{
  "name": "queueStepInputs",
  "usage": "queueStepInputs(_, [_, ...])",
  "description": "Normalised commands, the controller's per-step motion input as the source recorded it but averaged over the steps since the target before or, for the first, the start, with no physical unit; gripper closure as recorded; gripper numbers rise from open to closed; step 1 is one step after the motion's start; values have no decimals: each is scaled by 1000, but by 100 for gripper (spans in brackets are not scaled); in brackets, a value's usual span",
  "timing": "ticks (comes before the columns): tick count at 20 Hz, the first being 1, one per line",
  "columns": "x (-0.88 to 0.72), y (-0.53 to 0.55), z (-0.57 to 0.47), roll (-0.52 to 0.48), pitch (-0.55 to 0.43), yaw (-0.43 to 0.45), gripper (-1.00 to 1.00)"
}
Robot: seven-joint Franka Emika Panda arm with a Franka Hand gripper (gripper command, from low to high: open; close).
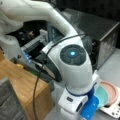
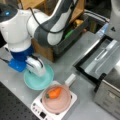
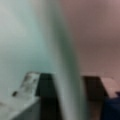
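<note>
A teal plate (image 2: 47, 78) hangs above the grey table, near a pink plate (image 2: 57, 103) that holds an orange carrot (image 2: 54, 92). The pink plate rests on a white flat device (image 2: 37, 109). My gripper (image 2: 37, 69) is shut on the teal plate's near edge. In the wrist view my gripper (image 3: 67, 86) has the teal plate's rim (image 3: 66, 62) between its pads, a grey finger (image 3: 28, 83) on the left and a dark one on the right. The teal plate (image 3: 95, 30) fills the left of the background there. In a front view my arm hides most of the teal plate (image 1: 103, 96).
A wooden box (image 2: 45, 51) and a dark bin (image 2: 67, 41) with yellow and green items stand behind the arm. An open metal oven (image 2: 110, 93) with its lowered door (image 2: 100, 60) is at a front view's right. A small white block (image 2: 70, 80) lies near the pink plate.
</note>
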Motion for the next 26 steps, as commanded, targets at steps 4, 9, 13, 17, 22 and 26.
queueStepInputs(4, [-296, 257, 105, -56, -46, -112, 100])
queueStepInputs(9, [-281, 177, 81, 4, -74, -106, 100])
queueStepInputs(13, [-308, 248, 64, 24, -74, -101, 100])
queueStepInputs(17, [-425, 406, -19, 154, -107, -4, 100])
queueStepInputs(22, [-560, 329, -97, 265, -160, 73, 100])
queueStepInputs(26, [-387, 1, -127, 165, -178, -12, 100])
